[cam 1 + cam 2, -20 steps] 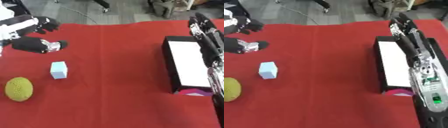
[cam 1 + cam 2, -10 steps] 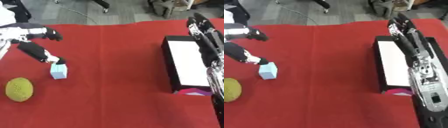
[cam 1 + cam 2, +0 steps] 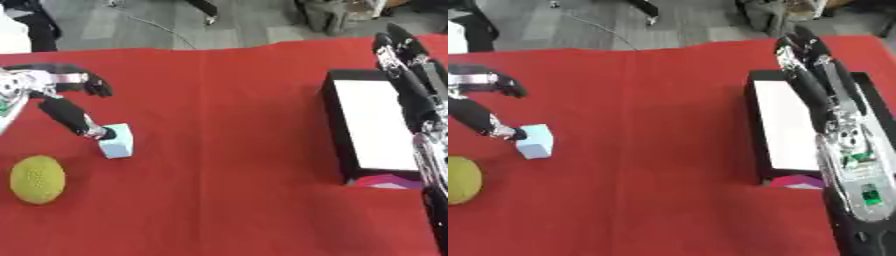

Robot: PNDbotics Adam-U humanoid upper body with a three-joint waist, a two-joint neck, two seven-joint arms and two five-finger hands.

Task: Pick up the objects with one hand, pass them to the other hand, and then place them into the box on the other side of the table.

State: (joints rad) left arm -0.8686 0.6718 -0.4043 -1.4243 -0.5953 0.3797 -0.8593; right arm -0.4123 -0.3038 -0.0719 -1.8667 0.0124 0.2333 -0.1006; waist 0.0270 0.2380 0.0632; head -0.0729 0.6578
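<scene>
- Red cloth (image 3: 227, 150) covers the whole table in front of you, with grey floor beyond its far edge.
- Your right arm runs up the right side of both views, lying over the box. Its hand (image 3: 800, 52) sits at the far end with fingers stretched out straight, holding nothing.
- On the right side of the table is the box (image 3: 372, 125), black-walled with a white inside, its long side running away from you. A pink shape (image 3: 385, 181) shows at its near end; what it is cannot be made out.
- Your left hand (image 3: 66, 97) comes in from the left edge. Its fingers are spread apart: one black fingertip hovers over the left side of the block, while another finger points away above it. They are not closed around anything.
- A yellow-green ball (image 3: 37, 178) with a bumpy skin lies near the left edge, nearer to you than the hand and apart from the block.
- A pale blue block (image 3: 117, 141) stands on the cloth just right of your left hand's fingertip, well apart from the box.
</scene>
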